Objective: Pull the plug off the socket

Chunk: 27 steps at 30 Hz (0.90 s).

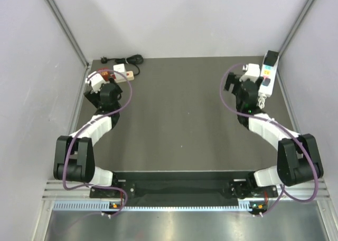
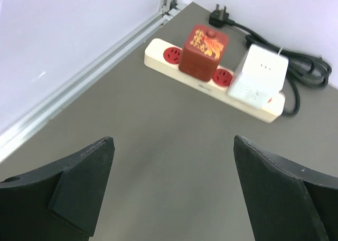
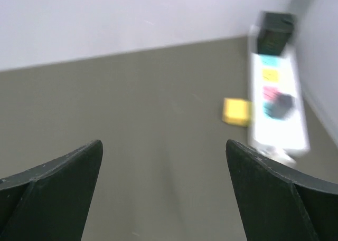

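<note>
At the near edge we see both bases bolted to a black rail (image 1: 179, 188). From there the left arm (image 1: 95, 127) bends out to the left and reaches toward the far-left corner. The right arm (image 1: 264, 126) mirrors it toward the far-right side. Both are black and white segments with a purple cable looping alongside.

The left gripper (image 2: 171, 148) hangs above the matte grey-brown table (image 1: 179, 125). Its dark, wedge-shaped fingers are spread wide, with nothing between them. The right gripper (image 3: 162, 146) is posed the same way, its jaws wide apart and empty over bare table.

Beyond the left gripper, near the far-left wall, lies a long cream power strip (image 2: 161, 54) with red socket faces. A glossy red plug (image 2: 203, 51), cube-shaped with a gold pattern, sits seated in it. Just to its right a smooth white adapter (image 2: 260, 75), also blocky, sits on the same strip. Behind them a black cable (image 2: 306, 72) is coiled, its loose end plug lying flat on the table.

Far right, along the wall, we see a blurred white power strip (image 3: 280, 130) with cyan, yellow and pink sockets. A black plug (image 3: 274, 32) stands at its far end. A small yellow block (image 3: 236, 112) lies just to the left of this strip.
</note>
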Each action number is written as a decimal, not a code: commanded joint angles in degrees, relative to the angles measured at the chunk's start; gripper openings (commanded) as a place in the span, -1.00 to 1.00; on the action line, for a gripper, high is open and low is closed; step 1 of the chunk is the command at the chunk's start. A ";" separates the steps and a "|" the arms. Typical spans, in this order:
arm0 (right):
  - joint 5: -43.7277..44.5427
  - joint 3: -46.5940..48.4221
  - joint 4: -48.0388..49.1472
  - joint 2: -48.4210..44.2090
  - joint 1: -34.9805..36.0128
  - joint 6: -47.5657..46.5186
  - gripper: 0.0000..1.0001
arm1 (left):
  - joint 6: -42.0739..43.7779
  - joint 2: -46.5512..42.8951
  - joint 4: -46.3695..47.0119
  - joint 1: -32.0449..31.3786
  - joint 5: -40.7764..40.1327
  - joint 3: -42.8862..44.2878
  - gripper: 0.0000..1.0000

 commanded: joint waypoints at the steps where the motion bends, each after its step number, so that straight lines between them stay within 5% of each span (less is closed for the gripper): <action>1: -12.21 7.30 -15.38 3.76 0.50 7.25 1.00 | -10.93 2.94 -14.55 0.16 -3.23 8.45 0.98; 8: -35.08 12.91 0.89 16.04 1.29 19.37 0.99 | -13.40 8.92 -18.25 1.56 9.33 17.17 0.98; 12: -39.06 18.11 6.25 24.23 3.74 21.14 1.00 | -11.82 15.15 -13.25 2.71 24.43 22.95 0.91; 16: -39.67 19.00 10.64 30.39 5.68 23.07 1.00 | -18.13 21.31 -9.84 2.36 28.76 27.55 0.83; 22: -39.24 20.93 8.37 31.02 5.51 22.12 0.99 | -28.78 30.27 -4.80 -2.29 21.05 32.29 0.65; 27: -35.11 19.97 7.49 29.52 5.42 19.74 0.99 | -33.08 40.55 -13.66 -8.35 6.64 45.35 0.63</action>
